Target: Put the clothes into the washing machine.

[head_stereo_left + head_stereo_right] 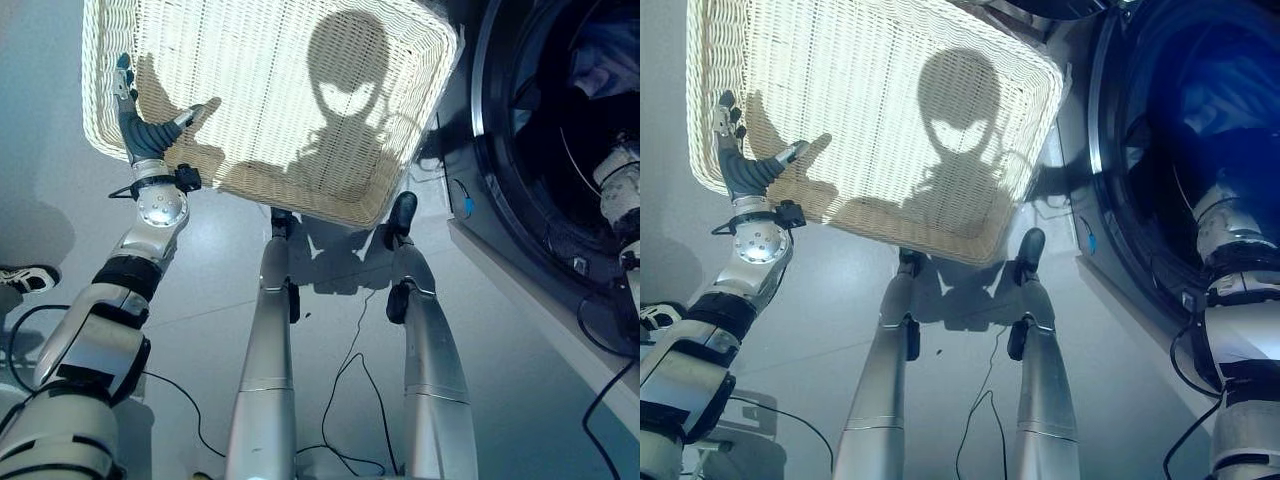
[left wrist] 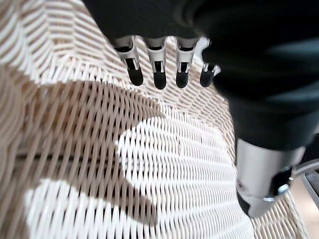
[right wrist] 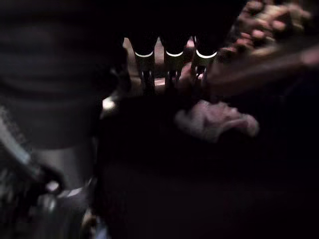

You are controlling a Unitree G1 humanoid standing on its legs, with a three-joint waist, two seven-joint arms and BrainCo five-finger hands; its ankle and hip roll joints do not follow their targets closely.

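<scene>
Clothes (image 3: 219,122) lie inside the washing machine (image 1: 1160,120) past the right hand's (image 3: 169,62) straight fingers.

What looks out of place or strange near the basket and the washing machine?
Nothing stands out. The white wicker basket sits on the floor with no clothes showing inside, the left hand open at its rim. The right hand reaches into the washing machine, where cloth lies.

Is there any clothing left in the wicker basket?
No: the left eye view shows the wicker basket holding only bare weave, with the open left hand over its near edge.
</scene>
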